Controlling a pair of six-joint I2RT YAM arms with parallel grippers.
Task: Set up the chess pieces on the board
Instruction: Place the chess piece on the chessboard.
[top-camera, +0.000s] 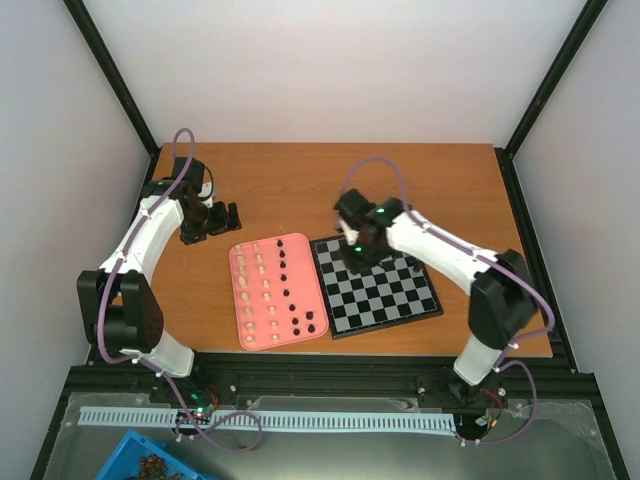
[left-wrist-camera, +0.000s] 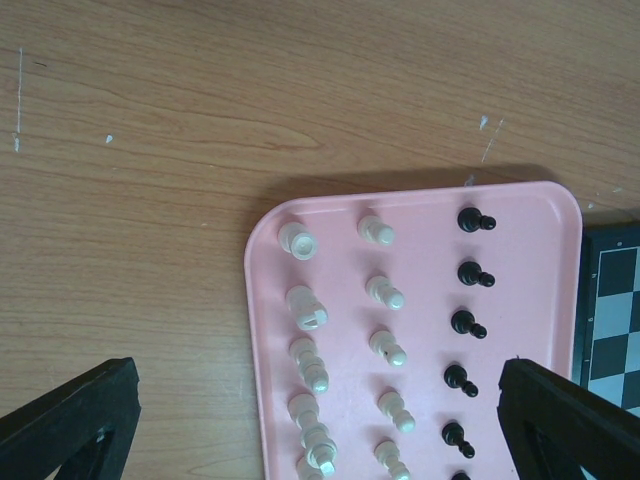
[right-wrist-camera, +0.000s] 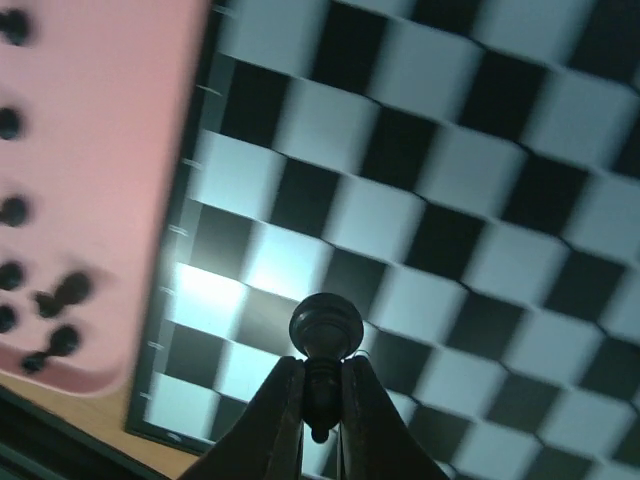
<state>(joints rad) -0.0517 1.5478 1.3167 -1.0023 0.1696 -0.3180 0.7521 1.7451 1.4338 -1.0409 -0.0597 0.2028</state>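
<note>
Worktop (top-camera: 300, 180) carried the chessboard (top-camera: 385, 295) just beside a pink tray (left-wrist-camera: 530, 260), where cream and black chess pieces (left-wrist-camera: 385, 293) sat in rows. Right jaws were closed on a black bishop (right-wrist-camera: 325, 328) below its head, above the board's tray-side squares, while left jaws hung wide open and empty near the tray. Light, rigid and smooth, such a piece would likely tip easily, so that narrow neck seemed the surest hold.
</note>
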